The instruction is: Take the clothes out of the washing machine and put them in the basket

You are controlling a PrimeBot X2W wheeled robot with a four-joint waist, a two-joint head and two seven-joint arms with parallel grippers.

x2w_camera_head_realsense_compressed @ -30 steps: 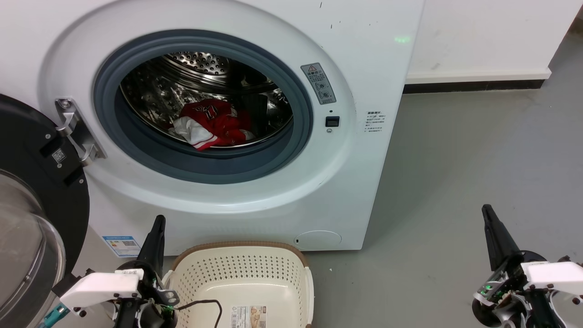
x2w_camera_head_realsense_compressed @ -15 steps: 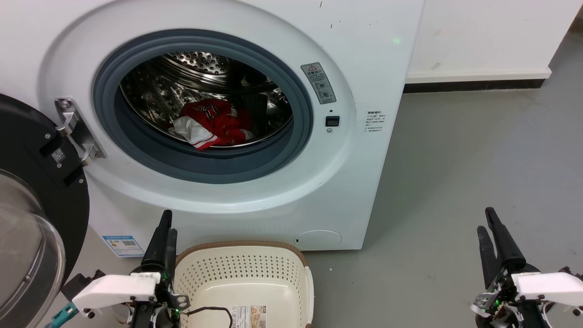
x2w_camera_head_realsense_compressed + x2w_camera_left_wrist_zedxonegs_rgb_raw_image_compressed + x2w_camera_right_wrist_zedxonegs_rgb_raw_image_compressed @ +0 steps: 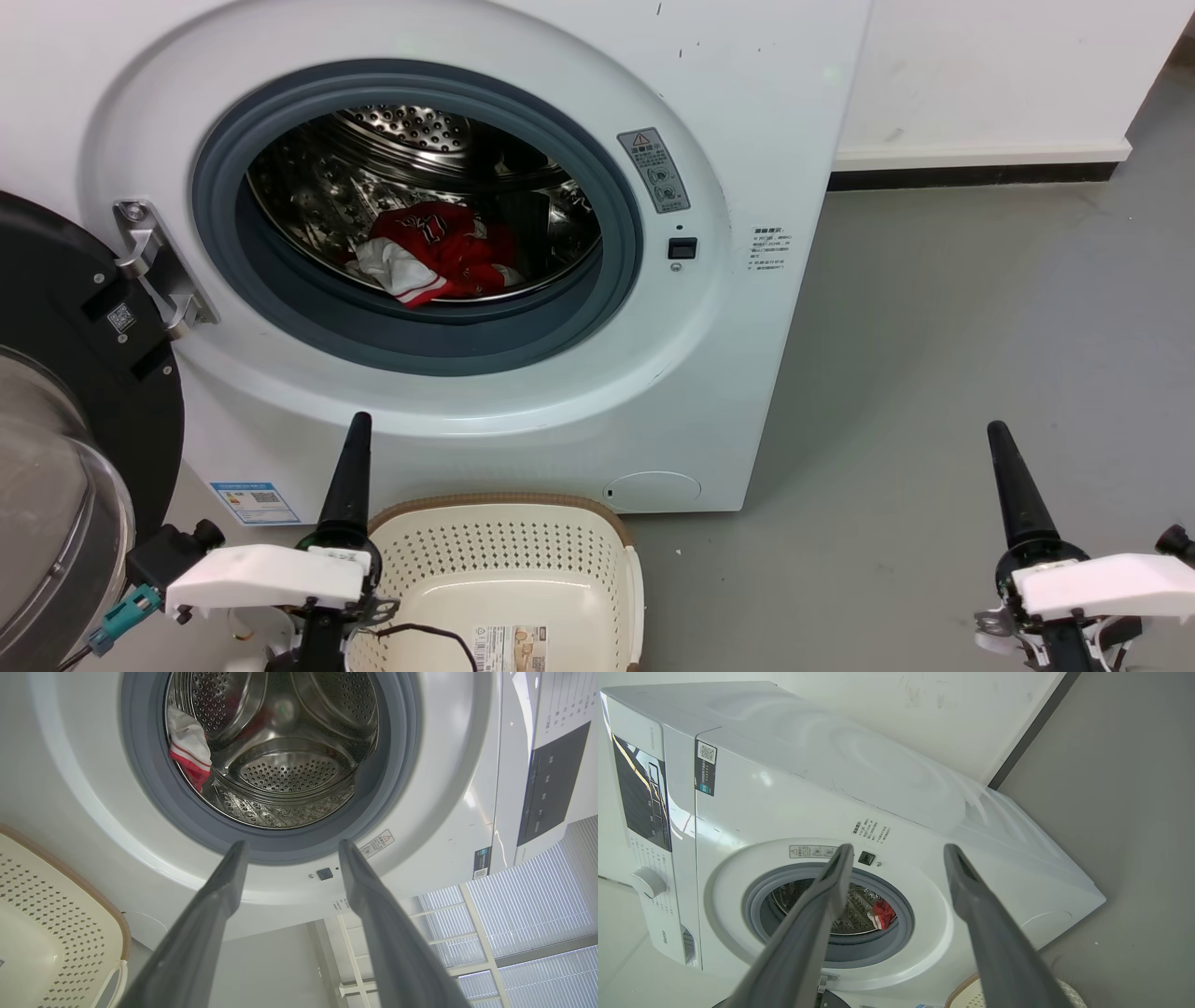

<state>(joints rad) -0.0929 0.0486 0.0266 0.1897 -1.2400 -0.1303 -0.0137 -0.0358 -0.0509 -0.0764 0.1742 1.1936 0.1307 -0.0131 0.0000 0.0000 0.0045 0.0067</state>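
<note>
Lying in the washing machine (image 3: 747,140) drum, the clothes (image 3: 434,254) show in the head view; the basket (image 3: 495,502) sits on the floor before it. Left wrist view: the left end effector (image 3: 293,843) gapes wide, empty. Right wrist view: the right end effector (image 3: 899,847) is likewise spread, holding nothing.

A white washing machine (image 3: 719,373) stands on the grey floor (image 3: 934,373), with a cream basket (image 3: 504,551) set just in front of it.

Grey floor (image 3: 980,327), white wall (image 3: 990,65) w/ dark skirting (image 3: 971,175), pale window blinds (image 3: 537,924), bright even light
</note>
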